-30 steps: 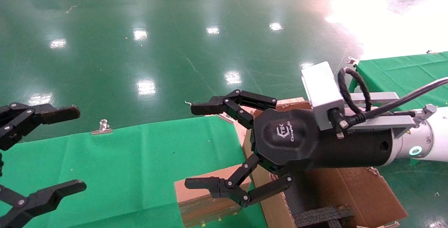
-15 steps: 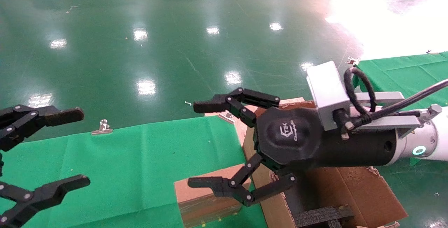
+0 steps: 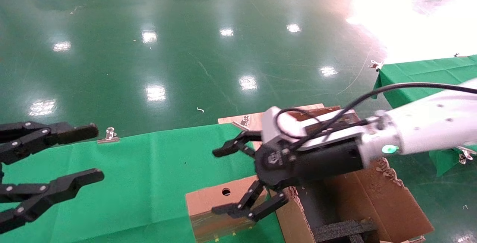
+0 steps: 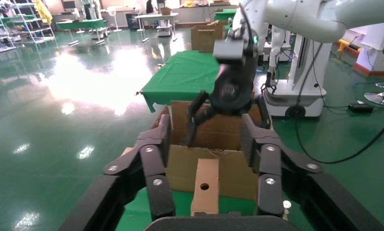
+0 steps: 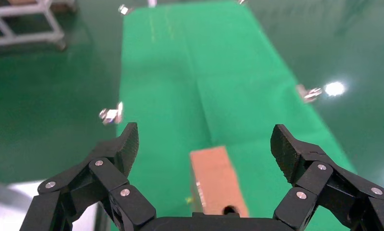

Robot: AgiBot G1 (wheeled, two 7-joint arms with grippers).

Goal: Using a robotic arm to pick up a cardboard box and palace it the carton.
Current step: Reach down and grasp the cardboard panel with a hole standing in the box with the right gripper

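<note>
The small brown cardboard box [image 3: 208, 199], with a round hole in its top, lies on the green cloth at the table's right end, against the carton's left wall. The large carton [image 3: 376, 198] with ragged flaps and black foam inside stands right of it. The white robotic arm [image 3: 425, 131] reaches in from the right. Its right gripper [image 3: 220, 180] is open and empty, hovering just above the small box with one finger on each side. In the right wrist view the box [image 5: 214, 178] lies below the open gripper [image 5: 206, 140]. My left gripper [image 3: 93, 152] is open and empty at the far left, facing the box [image 4: 205, 192].
Green cloth [image 3: 141, 168] covers the table, held by metal clips [image 3: 109, 135] at its far edge. A second green-clothed table [image 3: 421, 75] stands at the right. Glossy green floor lies beyond. Black foam [image 3: 343, 230] fills the carton's near part.
The right gripper has dropped and tilted down toward the small box, and its wrist has turned. The box's hole now shows. The left gripper has shifted slightly right.
</note>
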